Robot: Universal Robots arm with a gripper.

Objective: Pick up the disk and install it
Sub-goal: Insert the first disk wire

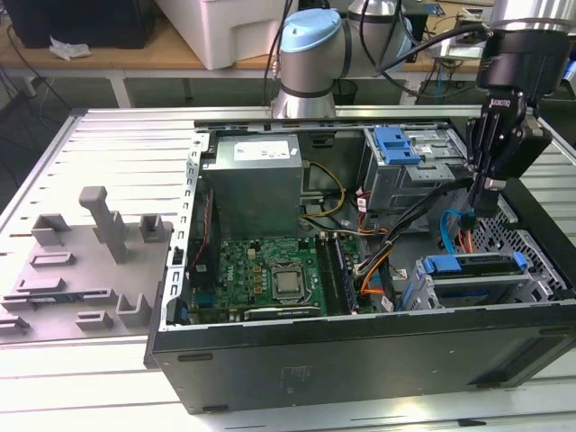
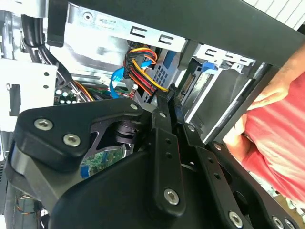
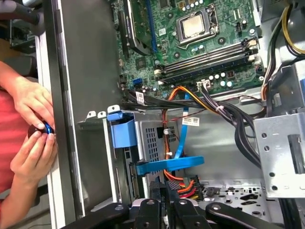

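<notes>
The disk (image 1: 475, 275), silver inside a blue carrier frame, lies in the lower drive cage at the exterior view's right end of the open computer case (image 1: 360, 360). In the first wrist view the blue end of its carrier (image 3: 123, 131) shows at the cage mouth. My gripper (image 1: 487, 200) hangs over the case a little above and behind the disk, beside a blue data cable (image 1: 445, 227). Its black fingers (image 2: 165, 110) stand nearly closed, most likely with something between them. In the first wrist view the gripper (image 3: 165, 192) points toward the cables next to the cage.
A grey power-supply box (image 1: 256, 175) and the green motherboard (image 1: 270, 270) fill the case's middle. A second cage with a blue latch (image 1: 396, 144) stands at the back. Orange and black cables (image 3: 190, 98) cross the floor. A person's hands (image 3: 31, 129) work outside the case wall. A grey fixture (image 1: 90, 261) sits at the exterior view's left.
</notes>
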